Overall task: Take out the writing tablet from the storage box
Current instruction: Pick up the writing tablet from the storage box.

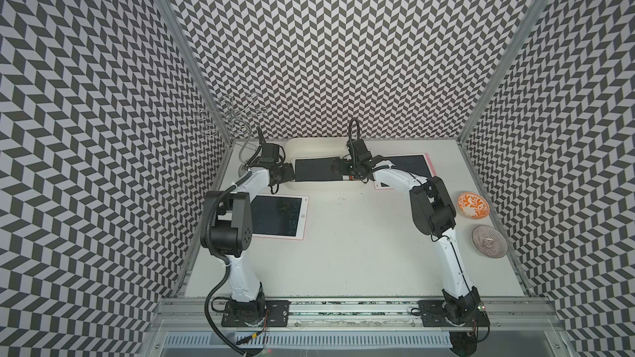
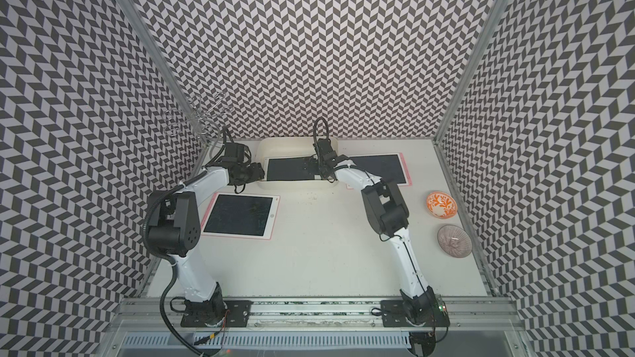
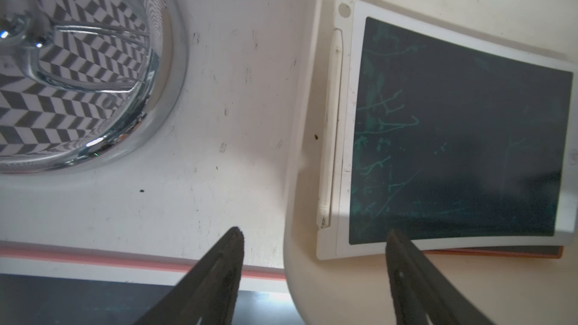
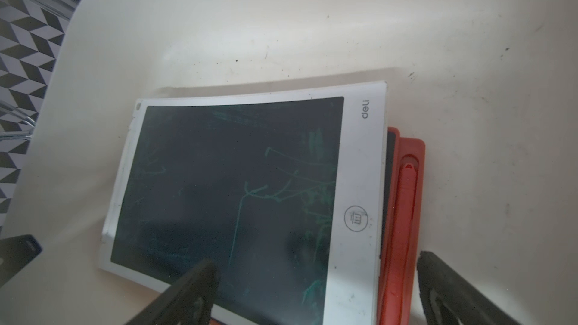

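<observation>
Nearest me, I note a white-framed, dark-screened tablet lying flat on the white surface. At the far edge sits the cream-white, round-cornered plastic storage box. Inside it, the white-framed writing tablet lies flat on a red tablet (red stylus clipped in). I find the left tool spread, straddling the box's side wall. The right tool is spread above the writing tablet's button end, pinching nothing.

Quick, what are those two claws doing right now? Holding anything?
Left gripper: open over the storage box rim, holding nothing.
Right gripper: open over the white writing tablet, holding nothing.
</observation>
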